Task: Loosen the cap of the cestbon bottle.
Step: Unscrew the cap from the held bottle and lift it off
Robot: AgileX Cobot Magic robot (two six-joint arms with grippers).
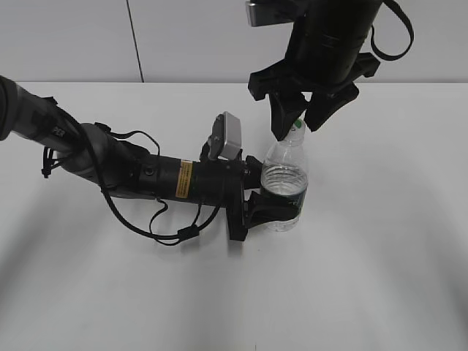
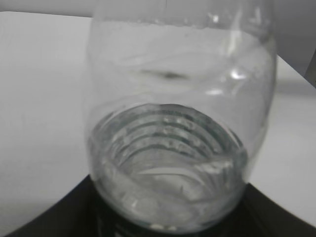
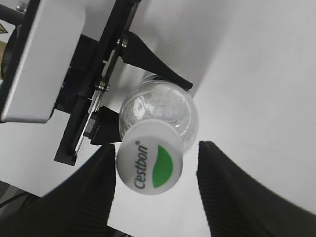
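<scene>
Clear ribbed plastic cestbon bottle (image 1: 284,183) is held upright around the table's middle, pinched low by the left gripper (image 1: 272,208), apparently against twisting. Its small white screw cap (image 3: 150,159) is straddled by the spread right gripper (image 3: 155,190).

Plain white table (image 1: 380,292) w/ pale wall (image 1: 66,36) behind, dark vertical seam.

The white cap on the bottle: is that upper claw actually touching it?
Partly touching. In the right wrist view one finger meets the cap edge, while white table shows between the cap and the other finger of the right gripper.
</scene>
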